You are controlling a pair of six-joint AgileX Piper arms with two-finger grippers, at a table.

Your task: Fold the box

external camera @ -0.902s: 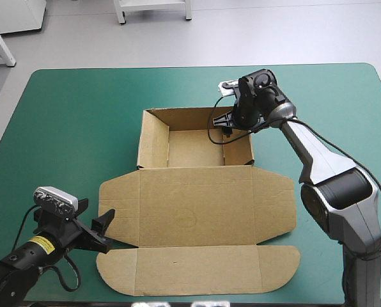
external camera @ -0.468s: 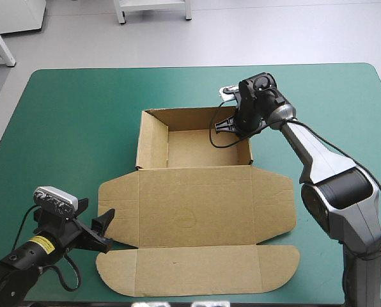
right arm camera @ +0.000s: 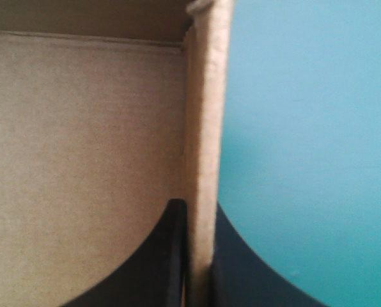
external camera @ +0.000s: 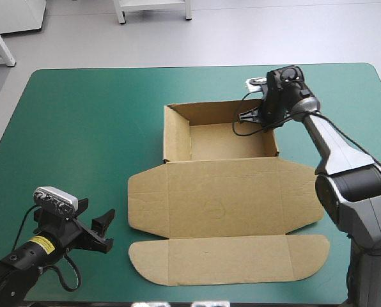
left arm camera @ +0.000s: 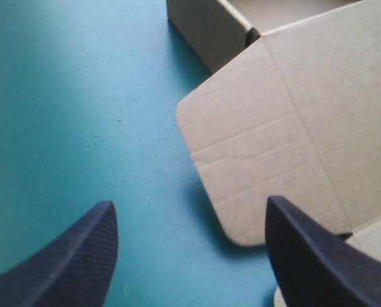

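We see the box [external camera: 222, 192] on the right half of the table [external camera: 75, 128]. It is a tray with its walls up and the lid flat toward the near edge, and the right gripper [right arm camera: 197, 206] is pinched tight on 1 wall [right arm camera: 200, 128] by the far right corner, we think to hold or slide the box. The left gripper [external camera: 107, 231] is spread wide with nothing in it, low by the near left corner and a little apart from the lid's side flap [left arm camera: 254, 147], maybe waiting to lift it. We find no words on the box, and the yellow sticker [external camera: 42, 244] on the left arm is too small to read.
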